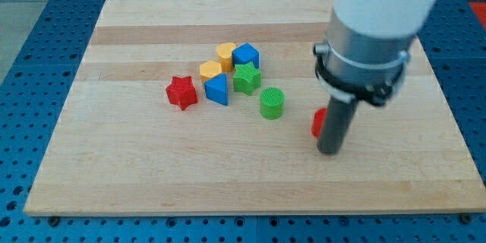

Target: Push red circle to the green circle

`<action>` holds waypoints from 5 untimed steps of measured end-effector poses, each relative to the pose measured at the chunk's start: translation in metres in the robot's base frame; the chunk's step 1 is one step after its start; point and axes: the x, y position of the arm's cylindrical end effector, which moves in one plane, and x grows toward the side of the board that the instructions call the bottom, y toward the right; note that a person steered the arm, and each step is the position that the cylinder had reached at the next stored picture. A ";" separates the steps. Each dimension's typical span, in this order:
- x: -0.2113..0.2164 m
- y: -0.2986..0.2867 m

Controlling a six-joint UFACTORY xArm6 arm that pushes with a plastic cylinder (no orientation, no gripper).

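Note:
The green circle (272, 102) stands on the wooden board (152, 175), a little right of the board's middle. The red circle (318, 122) lies to its right, mostly hidden behind my rod; only its left edge shows. My tip (330, 152) rests on the board just right of and slightly below the red circle, touching or nearly touching it. A gap of about one block width separates the red circle from the green circle.
A cluster sits left of the green circle: a green star (247, 78), a blue block (247, 55), a yellow heart (225, 52), a yellow block (211, 69), a blue block (217, 89) and a red star (181, 93). The arm's pale body (380, 15) covers the board's upper right.

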 end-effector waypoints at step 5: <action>-0.074 -0.095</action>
